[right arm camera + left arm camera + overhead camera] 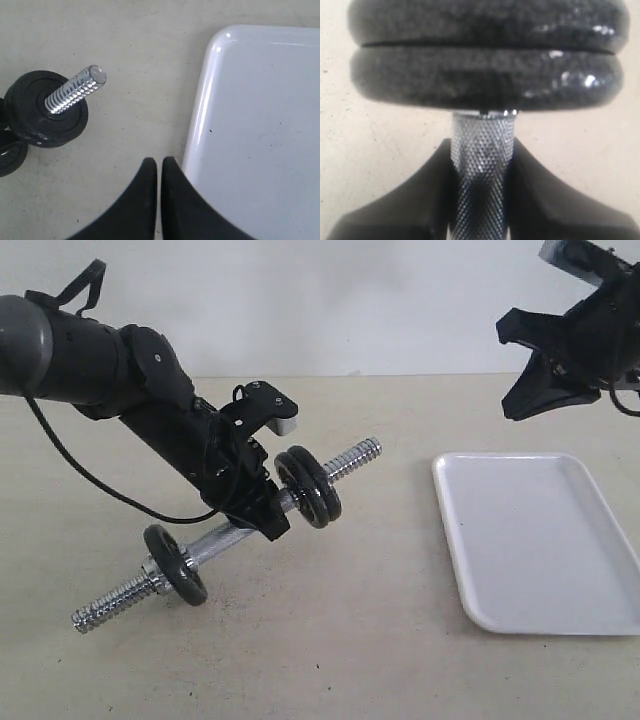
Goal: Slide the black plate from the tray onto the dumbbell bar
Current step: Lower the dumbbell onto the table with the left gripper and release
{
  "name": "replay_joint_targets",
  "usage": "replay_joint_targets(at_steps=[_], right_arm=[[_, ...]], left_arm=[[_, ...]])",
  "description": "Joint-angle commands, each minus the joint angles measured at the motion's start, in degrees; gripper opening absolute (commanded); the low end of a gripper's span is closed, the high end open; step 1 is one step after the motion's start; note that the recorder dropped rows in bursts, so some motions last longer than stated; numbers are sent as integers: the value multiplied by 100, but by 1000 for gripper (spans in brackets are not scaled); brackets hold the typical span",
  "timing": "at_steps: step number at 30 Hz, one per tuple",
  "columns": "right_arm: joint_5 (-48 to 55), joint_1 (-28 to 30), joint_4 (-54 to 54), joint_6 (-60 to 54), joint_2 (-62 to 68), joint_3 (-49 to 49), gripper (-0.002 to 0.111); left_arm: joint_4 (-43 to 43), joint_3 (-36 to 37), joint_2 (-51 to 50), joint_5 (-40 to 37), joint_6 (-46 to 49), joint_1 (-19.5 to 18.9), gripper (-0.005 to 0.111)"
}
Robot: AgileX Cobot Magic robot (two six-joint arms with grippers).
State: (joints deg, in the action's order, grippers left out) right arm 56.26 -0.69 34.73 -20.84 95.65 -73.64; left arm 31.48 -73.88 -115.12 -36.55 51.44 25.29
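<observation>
Left pincer (268, 518) is gripping the dumbbell bar (355, 458); right pincer (159, 170) is hovering closed at the tray's (540, 540) twelve o'clock.

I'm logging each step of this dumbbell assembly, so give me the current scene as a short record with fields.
dumbbell bar: tilted, clamped on its knurled handle near the two plates
left gripper: shut on the dumbbell bar
raised end: two black plates side by side, bare thread beyond them
low end: single black disc with a chrome collar beside it
tray: white, no disc seen on it
right gripper: shut, empty, raised by the tray's edge
</observation>
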Motion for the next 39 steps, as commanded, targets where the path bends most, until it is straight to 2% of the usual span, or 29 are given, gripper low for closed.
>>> replay_joint_targets(at_steps=[1, 6, 13, 24, 28, 31, 34, 36, 39], right_arm=[[-655, 18, -81, 83, -697, 818, 0], [-1158, 8, -42, 83, -1396, 1645, 0], [-1641, 8, 220, 83, -2325, 2471, 0], [-1789, 8, 266, 83, -2644, 2781, 0], [-1789, 8, 266, 83, -2644, 2781, 0], [-1789, 8, 279, 83, -2644, 2781, 0], [-1789, 8, 291, 83, -2644, 2781, 0], [-1789, 8, 291, 83, -2644, 2781, 0], [-1789, 8, 312, 83, -2644, 2781, 0]], left_arm=[[96, -482, 78, 358, -763, 0, 4], [-113, -824, -137, 334, -1431, 0, 4], [-113, -1049, -358, 296, -1797, 0, 4], [-113, -1049, -361, 296, -2040, 0, 5], [-113, -1049, -361, 296, -2040, 0, 20], [-113, -1049, -361, 296, -2040, 0, 40], [-113, -1049, -361, 318, -2055, 0, 54], [-113, -1049, -361, 332, -2055, 0, 59], [-113, -1049, -361, 332, -2055, 0, 61]])
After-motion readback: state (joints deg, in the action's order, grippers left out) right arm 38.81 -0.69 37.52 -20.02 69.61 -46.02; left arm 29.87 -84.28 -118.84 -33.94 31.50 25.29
